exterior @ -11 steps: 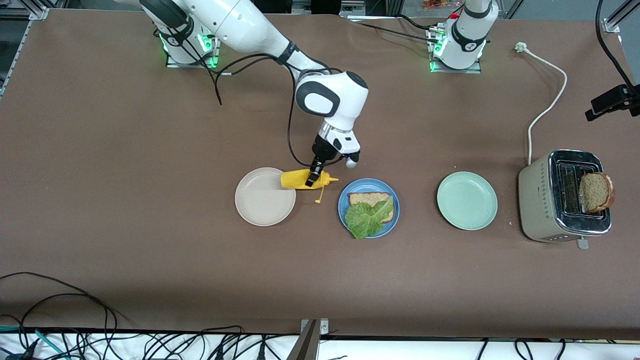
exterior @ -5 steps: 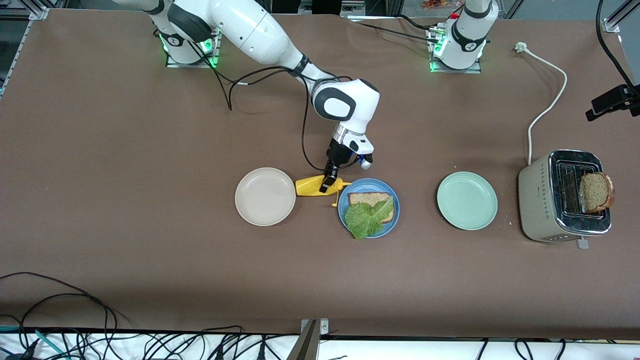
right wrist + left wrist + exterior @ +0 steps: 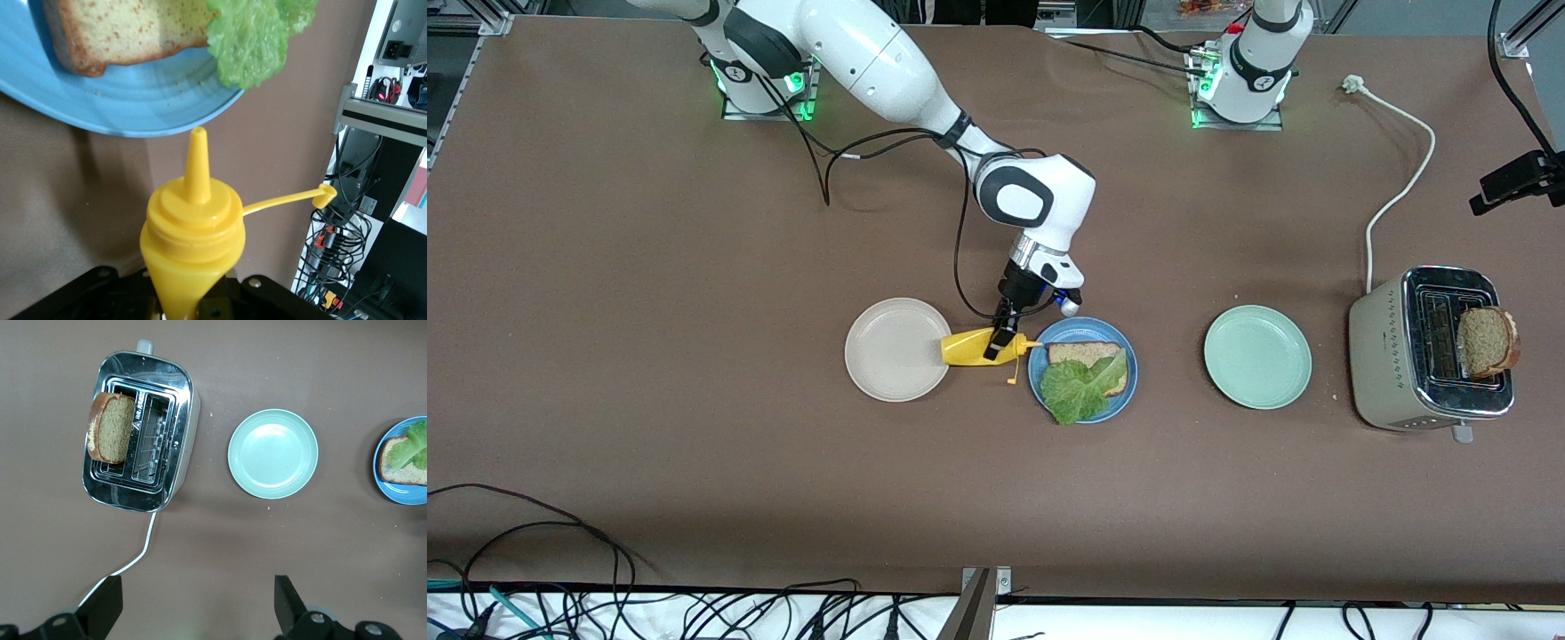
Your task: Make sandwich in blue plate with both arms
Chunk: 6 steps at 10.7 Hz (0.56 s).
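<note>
Front view: right gripper is clamped on a yellow squeeze bottle, which lies roughly horizontal between the beige plate and the blue plate, its base end over the beige plate's rim and its nozzle pointing at the blue plate. The bottle's cap hangs loose on its tether beside the nozzle. The blue plate holds one bread slice with a lettuce leaf laid partly over it, the leaf's edge reaching the plate rim nearest the front camera.

Toward the left arm's end of the table sit a pale green plate and a toaster, with a second bread slice standing up out of one slot. The toaster's white cord trails unplugged across the table.

Left wrist view: left gripper waits high over the table with its fingers spread wide, holding nothing.
</note>
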Each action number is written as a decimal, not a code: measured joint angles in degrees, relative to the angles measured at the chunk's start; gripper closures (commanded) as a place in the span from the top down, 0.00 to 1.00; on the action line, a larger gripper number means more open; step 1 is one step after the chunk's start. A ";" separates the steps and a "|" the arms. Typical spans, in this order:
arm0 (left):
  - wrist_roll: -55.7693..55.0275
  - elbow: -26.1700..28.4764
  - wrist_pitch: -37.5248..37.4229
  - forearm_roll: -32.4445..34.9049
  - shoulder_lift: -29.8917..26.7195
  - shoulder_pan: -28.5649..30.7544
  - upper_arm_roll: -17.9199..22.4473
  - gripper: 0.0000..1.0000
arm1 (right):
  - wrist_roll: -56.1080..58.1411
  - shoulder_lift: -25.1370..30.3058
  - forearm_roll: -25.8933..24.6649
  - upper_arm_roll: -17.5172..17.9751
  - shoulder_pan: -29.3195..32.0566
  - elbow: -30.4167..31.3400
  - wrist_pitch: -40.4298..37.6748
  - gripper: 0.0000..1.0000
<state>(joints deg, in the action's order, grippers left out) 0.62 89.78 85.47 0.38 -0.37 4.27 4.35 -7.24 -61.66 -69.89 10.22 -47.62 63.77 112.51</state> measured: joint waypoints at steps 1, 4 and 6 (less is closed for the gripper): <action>0.00 0.00 0.00 0.00 0.00 0.00 0.00 1.00 | 1.18 -0.10 -0.04 -0.02 -0.01 -0.12 0.37 0.00; 0.00 0.00 0.00 0.00 0.00 0.17 0.00 1.00 | 2.50 -0.43 -0.14 -0.59 -0.07 -0.13 1.92 0.00; 0.00 0.00 0.00 0.00 0.00 0.27 0.00 1.00 | 2.62 -1.09 -0.75 -0.62 -0.13 -0.13 2.38 0.00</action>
<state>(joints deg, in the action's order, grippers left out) 0.62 89.78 85.46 0.38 -0.37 4.54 4.35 -4.63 -62.75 -70.64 9.60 -47.75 63.65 114.89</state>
